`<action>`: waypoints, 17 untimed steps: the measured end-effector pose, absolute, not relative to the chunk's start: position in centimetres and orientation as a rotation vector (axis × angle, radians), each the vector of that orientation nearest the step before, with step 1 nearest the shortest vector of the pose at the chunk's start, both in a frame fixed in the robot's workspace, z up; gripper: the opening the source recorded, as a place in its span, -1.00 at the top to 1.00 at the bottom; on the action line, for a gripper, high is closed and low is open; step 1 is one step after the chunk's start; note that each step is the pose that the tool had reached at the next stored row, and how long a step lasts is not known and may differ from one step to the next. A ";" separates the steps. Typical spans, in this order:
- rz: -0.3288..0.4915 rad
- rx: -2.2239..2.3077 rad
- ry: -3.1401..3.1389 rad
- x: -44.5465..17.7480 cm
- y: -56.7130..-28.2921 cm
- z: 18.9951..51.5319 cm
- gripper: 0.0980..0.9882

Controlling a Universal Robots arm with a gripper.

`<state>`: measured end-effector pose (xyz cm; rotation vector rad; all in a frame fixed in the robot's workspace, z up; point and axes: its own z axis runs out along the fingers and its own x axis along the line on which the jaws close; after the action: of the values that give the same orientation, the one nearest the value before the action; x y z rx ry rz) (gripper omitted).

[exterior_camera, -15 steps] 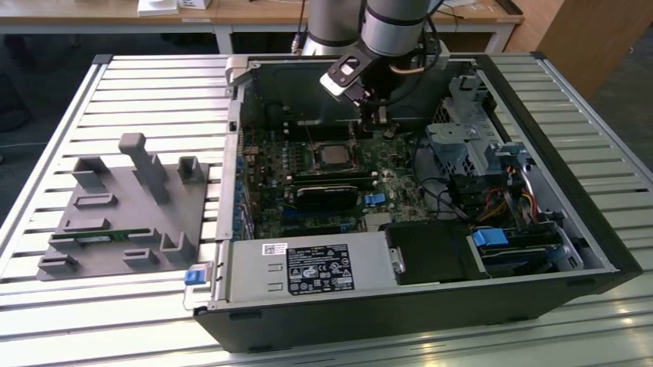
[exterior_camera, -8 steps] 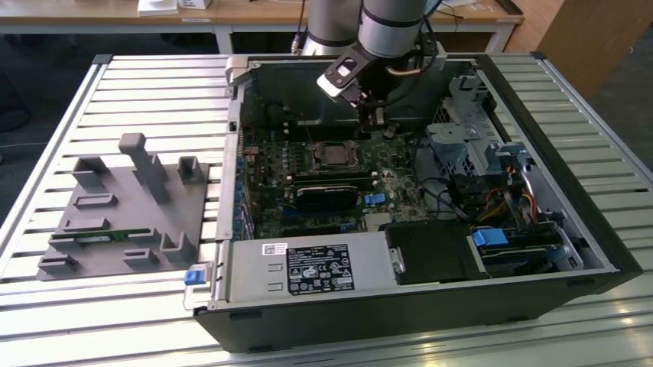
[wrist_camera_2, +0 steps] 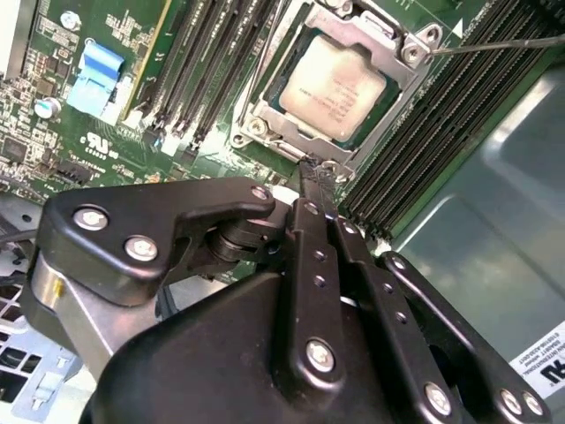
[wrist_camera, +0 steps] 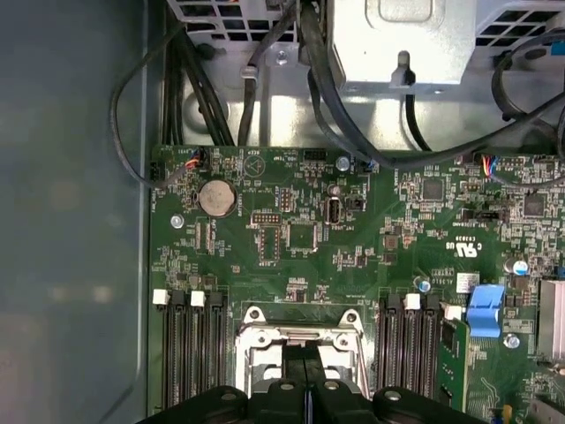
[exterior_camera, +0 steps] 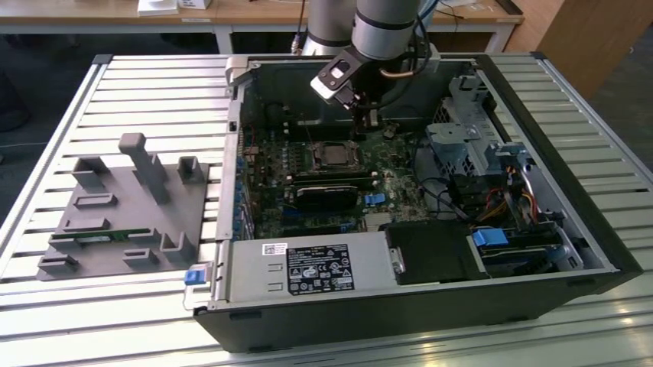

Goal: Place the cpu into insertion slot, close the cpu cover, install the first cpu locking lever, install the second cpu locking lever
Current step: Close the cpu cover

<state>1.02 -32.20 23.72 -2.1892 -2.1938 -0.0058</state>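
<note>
Slatted metal tabletop (exterior_camera: 122,321) carries an open computer case (exterior_camera: 408,321). A grey fixture (exterior_camera: 122,206) sits beside the case on the exterior view's left. Nearest inside the case is the labelled power supply (exterior_camera: 306,267). Further in, mid green board, is the insertion slot (exterior_camera: 332,154). The cpu (wrist_camera_2: 334,84) lies flat in it, silver top showing, with the cpu cover (wrist_camera_2: 371,31) down around it. A thin locking lever (wrist_camera_2: 494,44) runs off one cover corner across the memory slots (wrist_camera_2: 441,115); latched or not, can't tell. Pincer (wrist_camera_2: 320,172) is clenched, fingers pressed together, nothing between them. Its tips are at the cover's edge; touching or just above, can't tell. Beyond it the arm (exterior_camera: 383,30) stands over the case's far wall.
</note>
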 end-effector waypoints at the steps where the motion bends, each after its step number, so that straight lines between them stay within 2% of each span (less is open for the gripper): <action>1: -0.006 -2.189 -2.194 1.0 -32.2 23.7 0.96; 17: -0.005 -2.189 -2.193 0.0 -32.2 22.0 0.96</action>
<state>-0.04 -32.19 22.04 -2.1888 -2.1931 -0.0053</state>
